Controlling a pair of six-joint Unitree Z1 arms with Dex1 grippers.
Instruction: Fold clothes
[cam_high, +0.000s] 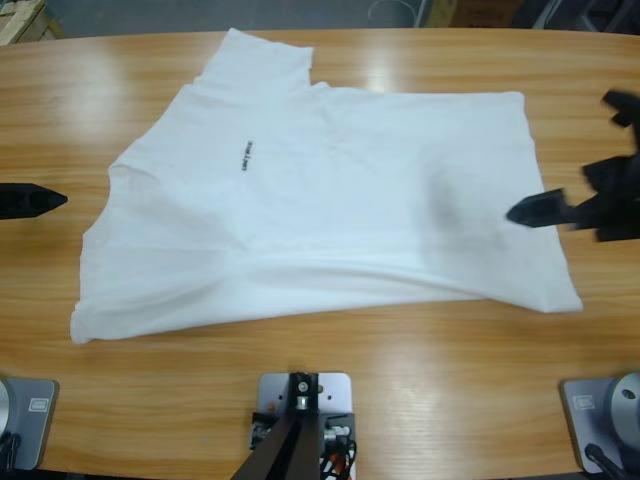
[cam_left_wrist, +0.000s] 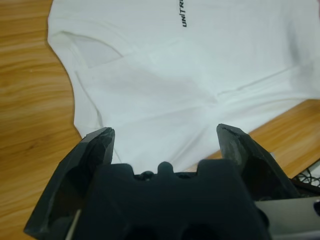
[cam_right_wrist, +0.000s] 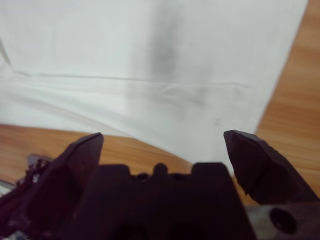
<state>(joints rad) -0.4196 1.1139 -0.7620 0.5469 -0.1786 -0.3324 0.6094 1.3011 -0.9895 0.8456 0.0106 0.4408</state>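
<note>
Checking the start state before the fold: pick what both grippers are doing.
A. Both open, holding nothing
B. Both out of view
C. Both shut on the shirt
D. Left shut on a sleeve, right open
A: the left gripper and right gripper each show spread jaws with only the T-shirt lying flat beyond them.

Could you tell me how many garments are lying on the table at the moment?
1: a single white T-shirt spread flat across the middle of the wooden table, between the two grippers. Nothing seems hidden beneath it, though I cannot be sure.
</note>
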